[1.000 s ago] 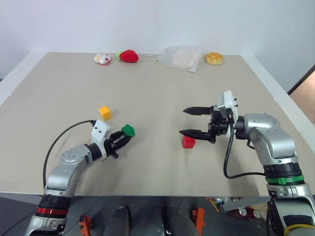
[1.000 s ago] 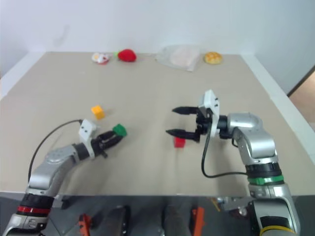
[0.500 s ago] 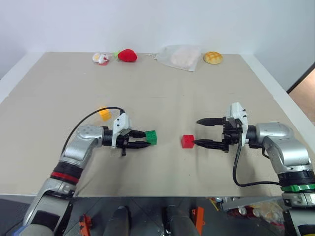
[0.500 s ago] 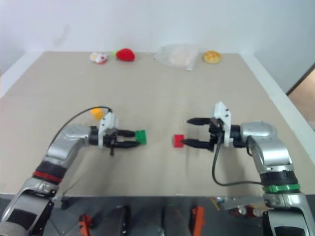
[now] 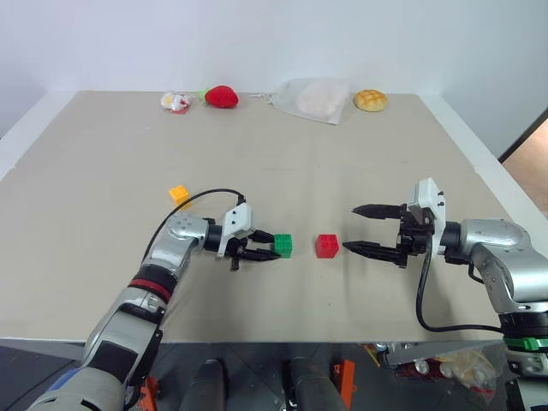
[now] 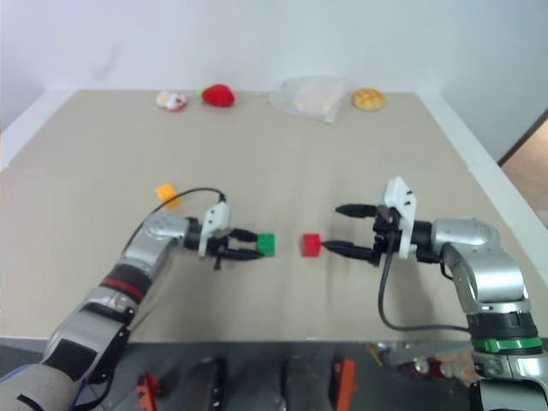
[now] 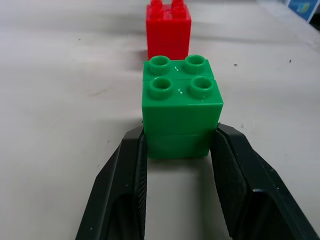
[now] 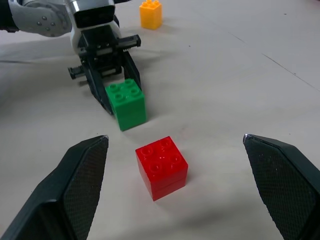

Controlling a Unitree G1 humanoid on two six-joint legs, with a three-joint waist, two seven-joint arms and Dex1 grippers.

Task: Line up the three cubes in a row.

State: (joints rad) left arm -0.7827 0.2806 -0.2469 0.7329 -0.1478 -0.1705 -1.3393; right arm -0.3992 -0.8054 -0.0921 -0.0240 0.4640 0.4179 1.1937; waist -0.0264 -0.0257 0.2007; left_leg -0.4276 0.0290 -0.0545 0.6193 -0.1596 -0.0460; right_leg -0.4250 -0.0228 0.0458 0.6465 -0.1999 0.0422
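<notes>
The green cube (image 5: pixel 283 246) is grasped by the left tool (image 5: pixel 267 246) just beside the red cube (image 5: pixel 326 246); the right tool (image 5: pixel 358 229) is released.

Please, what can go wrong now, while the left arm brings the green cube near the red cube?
1. The left gripper grips only the lower part of the green cube; it might tilt on release.
2. The red cube lies loose close ahead; a further push could knock it out of line.
3. The yellow-orange cube lies far behind the left arm, so the row is not complete yet.
</notes>
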